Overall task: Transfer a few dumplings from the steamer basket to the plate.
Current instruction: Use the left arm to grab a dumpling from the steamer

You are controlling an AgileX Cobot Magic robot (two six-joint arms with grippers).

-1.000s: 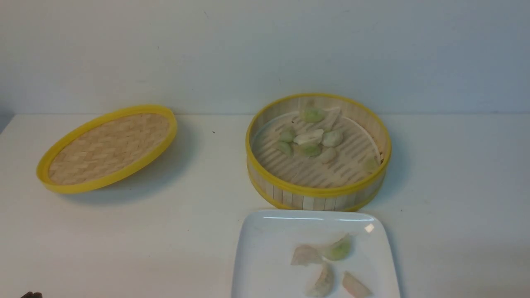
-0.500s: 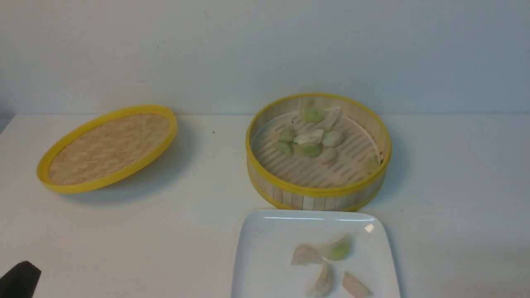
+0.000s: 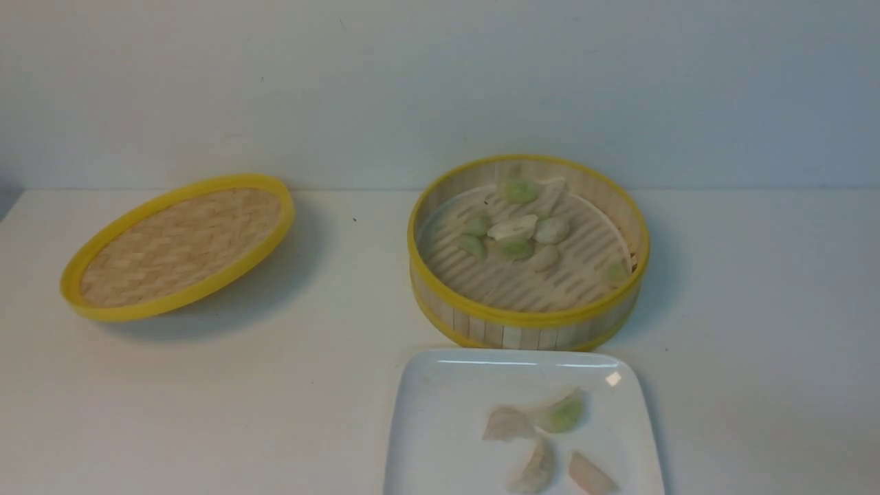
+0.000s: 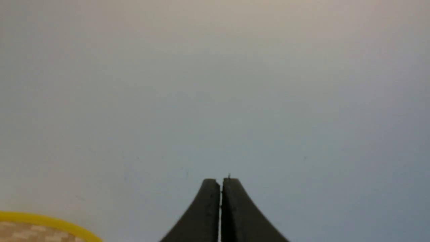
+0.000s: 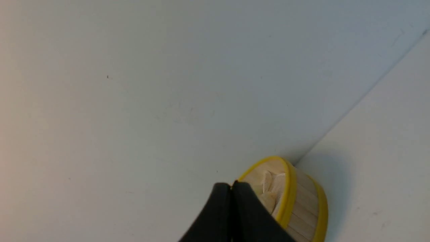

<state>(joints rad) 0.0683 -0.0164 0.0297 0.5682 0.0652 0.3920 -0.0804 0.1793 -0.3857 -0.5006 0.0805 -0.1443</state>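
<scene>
The round bamboo steamer basket (image 3: 526, 317) stands right of centre on the white table, with several pale green and whitish dumplings (image 3: 512, 229) on its slatted floor. In front of it lies the white square plate (image 3: 440, 412), which carries several dumplings (image 3: 560, 414). Neither arm shows in the front view. My left gripper (image 4: 220, 181) is shut with nothing in it, facing the wall. My right gripper (image 5: 231, 185) is shut and empty too, with the steamer basket (image 5: 302, 201) beyond its tips.
The flat yellow-rimmed woven lid (image 3: 179, 244) lies tilted at the left of the table; its rim (image 4: 47, 223) also shows in the left wrist view. A pale wall rises behind the table.
A dark part of the left arm showed at the front view's bottom left corner half a second ago and has gone out of view. Basket, plate and dumplings have not moved.
</scene>
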